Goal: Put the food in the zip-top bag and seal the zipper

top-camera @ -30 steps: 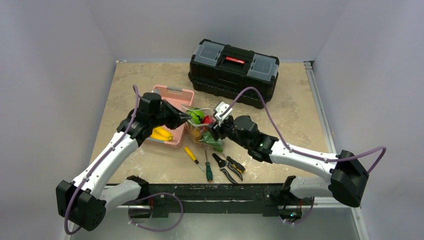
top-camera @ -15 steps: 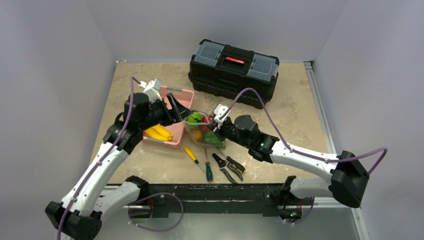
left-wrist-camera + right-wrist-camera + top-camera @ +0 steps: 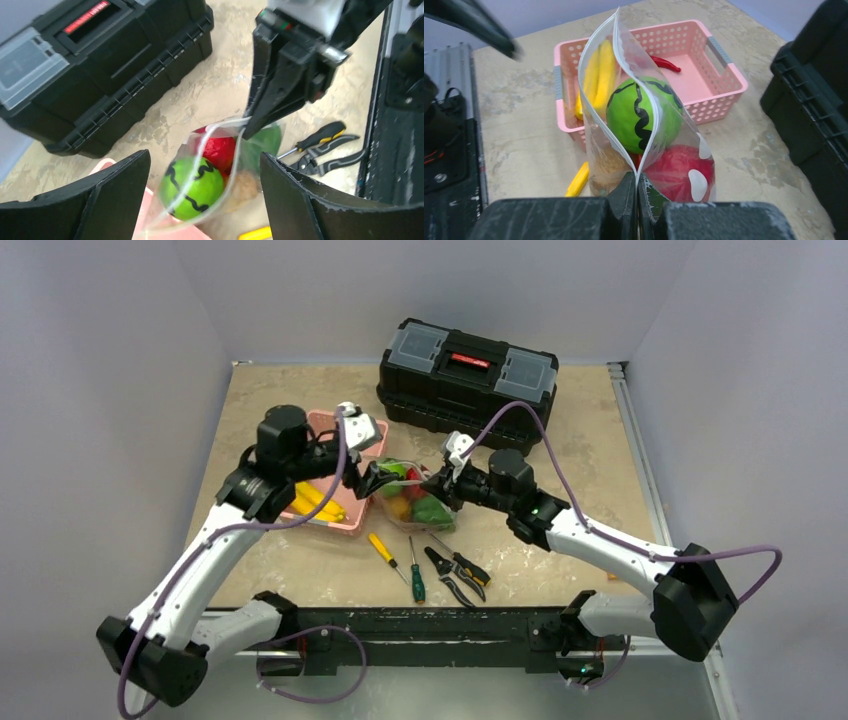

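Observation:
The zip-top bag (image 3: 412, 502) stands on the table with its mouth open, beside the pink basket. Inside it I see food: a green ball with a black zigzag (image 3: 641, 117), a red piece (image 3: 676, 172) and a brown piece (image 3: 610, 162). My right gripper (image 3: 637, 182) is shut on the near end of the zipper (image 3: 649, 152), where the two strips meet. My left gripper (image 3: 203, 160) is open at the bag's other end. Its fingers (image 3: 107, 197) stand wide on either side of the bag without touching it. From above, the left gripper (image 3: 368, 478) and the right gripper (image 3: 447, 483) face each other across the bag.
The pink basket (image 3: 340, 523) holds yellow bananas (image 3: 318, 502) and a red chili (image 3: 664, 62). A black toolbox (image 3: 467, 383) sits behind. A yellow-handled screwdriver (image 3: 385, 552), a green-handled one (image 3: 416, 578) and pliers (image 3: 455, 575) lie in front of the bag.
My left gripper let go of the bag's edge, opened, drew back over the basket, then came back to the bag turned over. My right gripper shut on the zipper end.

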Controlling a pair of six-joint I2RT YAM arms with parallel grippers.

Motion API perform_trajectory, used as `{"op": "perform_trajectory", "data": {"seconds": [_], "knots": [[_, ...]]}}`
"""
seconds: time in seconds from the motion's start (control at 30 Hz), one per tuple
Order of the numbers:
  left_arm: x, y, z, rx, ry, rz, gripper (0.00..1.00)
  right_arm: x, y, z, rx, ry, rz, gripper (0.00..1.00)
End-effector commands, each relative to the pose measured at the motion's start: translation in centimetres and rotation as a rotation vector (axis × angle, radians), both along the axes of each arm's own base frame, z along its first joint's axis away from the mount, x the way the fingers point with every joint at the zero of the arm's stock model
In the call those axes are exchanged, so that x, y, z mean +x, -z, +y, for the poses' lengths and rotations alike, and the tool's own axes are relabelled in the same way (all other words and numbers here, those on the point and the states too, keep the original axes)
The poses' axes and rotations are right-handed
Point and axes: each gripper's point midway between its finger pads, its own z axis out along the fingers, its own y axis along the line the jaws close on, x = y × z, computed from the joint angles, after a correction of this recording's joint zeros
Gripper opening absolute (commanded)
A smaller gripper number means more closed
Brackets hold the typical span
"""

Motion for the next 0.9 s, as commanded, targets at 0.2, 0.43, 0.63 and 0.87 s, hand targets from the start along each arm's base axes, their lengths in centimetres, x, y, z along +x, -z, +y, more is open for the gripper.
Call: {"op": "perform_trajectory", "data": {"seconds": [0.2,0.43,0.63,0.87], "knots": [[0.4,5.1,-5.4,0.186,0.331,-0.056,0.81,-1.4,-3.7,1.3,0.091,-0.122,-0.030,0.00],[-0.3,8.0,-5.4,0.259,0.345,-0.013,0.78,-1.2,-3.5,1.4,0.099,-0.127,-0.016,0.00],[2.2,10.3,-4.4,0.377,0.234,0.010,0.36,-1.1,-4.3,0.5,0.120,-0.099,-0.035,0.00],[4.6,10.7,-3.1,0.457,0.093,-0.014,0.00,-0.4,-5.7,-0.6,0.156,-0.012,-0.042,0.00]]}}
